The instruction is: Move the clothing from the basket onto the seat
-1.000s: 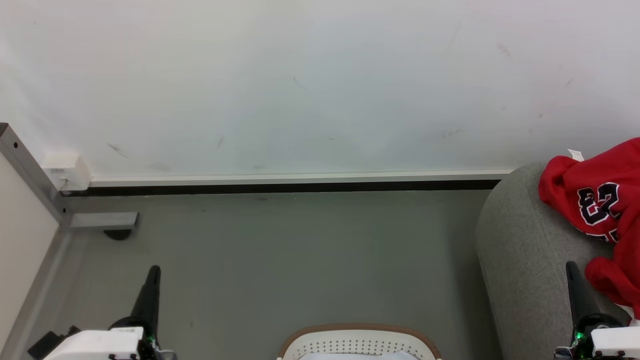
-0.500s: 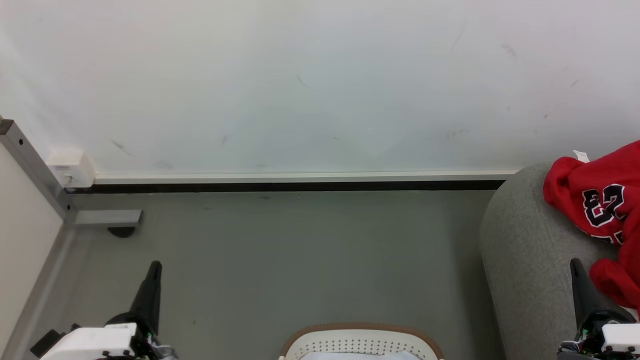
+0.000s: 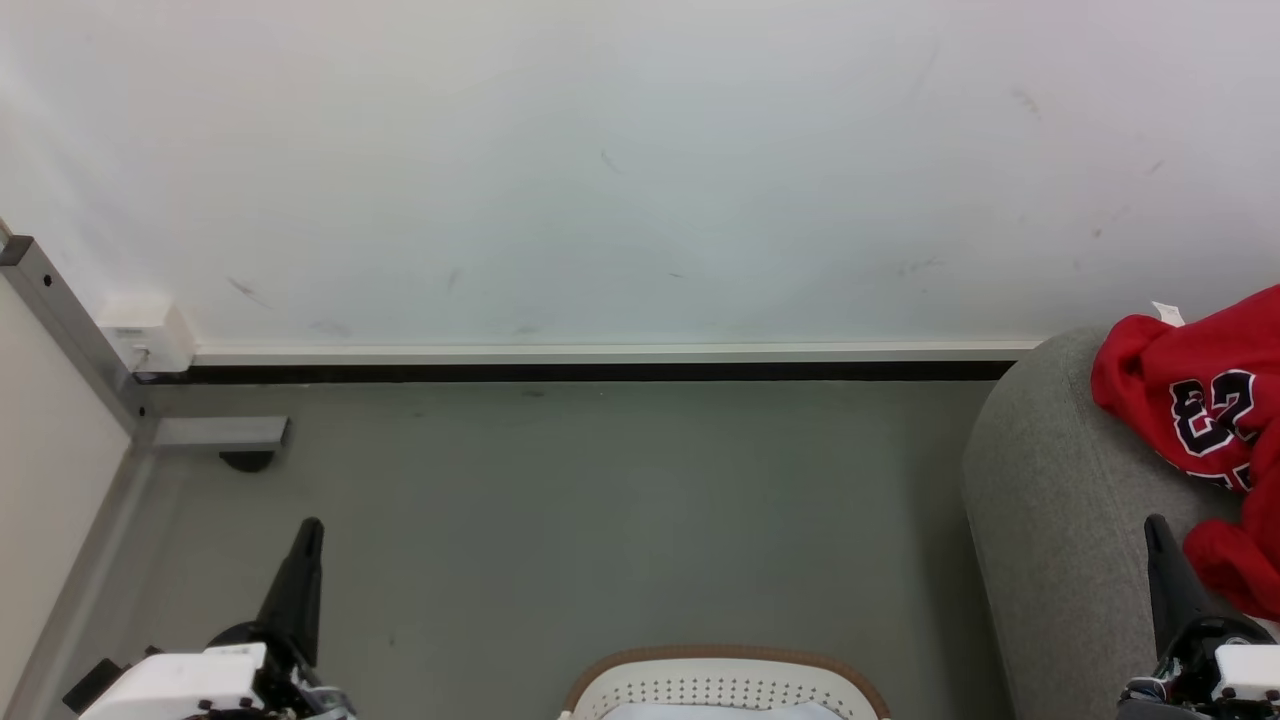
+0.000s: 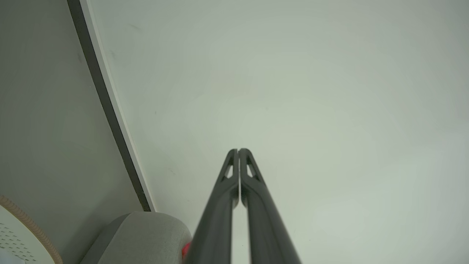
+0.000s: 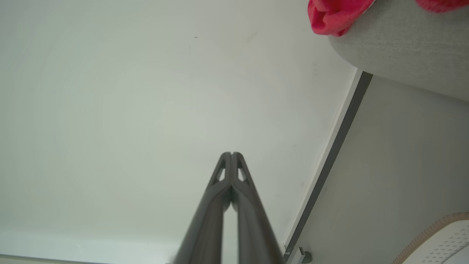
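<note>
the red jersey, lying on the grey seat, bore the number 23 in black with white edging, seen turned, not upright. black-and-white letters just below it were too cut off to read.

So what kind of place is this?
Probably a plain indoor room, maybe a test space set up like a home: a scuffed white wall, a grey floor, a grey fabric seat with a red jersey on it, and a white laundry basket.
</note>
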### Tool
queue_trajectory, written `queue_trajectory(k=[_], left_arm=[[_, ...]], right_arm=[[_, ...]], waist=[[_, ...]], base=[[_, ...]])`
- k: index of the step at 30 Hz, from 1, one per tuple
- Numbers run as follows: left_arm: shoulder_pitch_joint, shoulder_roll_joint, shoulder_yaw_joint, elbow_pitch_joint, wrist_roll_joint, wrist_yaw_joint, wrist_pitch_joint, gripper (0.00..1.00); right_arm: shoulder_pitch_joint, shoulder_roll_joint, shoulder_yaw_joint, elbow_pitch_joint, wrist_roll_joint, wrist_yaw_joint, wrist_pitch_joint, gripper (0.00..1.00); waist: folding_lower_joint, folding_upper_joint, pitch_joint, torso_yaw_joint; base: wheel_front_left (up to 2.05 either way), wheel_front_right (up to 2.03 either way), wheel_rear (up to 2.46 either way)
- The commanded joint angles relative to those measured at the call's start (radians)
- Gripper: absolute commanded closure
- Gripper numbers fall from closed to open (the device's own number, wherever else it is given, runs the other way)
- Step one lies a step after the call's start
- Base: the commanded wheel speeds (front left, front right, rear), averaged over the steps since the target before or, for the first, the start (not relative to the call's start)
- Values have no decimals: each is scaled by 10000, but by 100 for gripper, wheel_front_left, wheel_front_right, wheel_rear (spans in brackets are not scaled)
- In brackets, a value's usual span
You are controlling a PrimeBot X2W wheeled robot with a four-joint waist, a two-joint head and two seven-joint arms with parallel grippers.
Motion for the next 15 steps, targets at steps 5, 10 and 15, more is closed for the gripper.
queue_trajectory(k=[5, 10, 15], left_arm=[[-85, 23, 29, -32, -122, -4, 34, 100], [-84, 23, 28, -35, -122, -4, 34, 100], [-83, 23, 28, -36, -122, -3, 34, 100]], right_arm=[[-73, -155, 97, -66, 111, -21, -98, 100], [-78, -206, 171, -92, 194, -21, -173, 100], [-83, -282, 260, -118, 268, -21, -255, 100]], waist=[[0, -1, 1, -1], [0, -1, 2, -1], [0, -1, 3, 0]], base=[[0, 0, 0], [0, 0, 0], [0, 0, 0]])
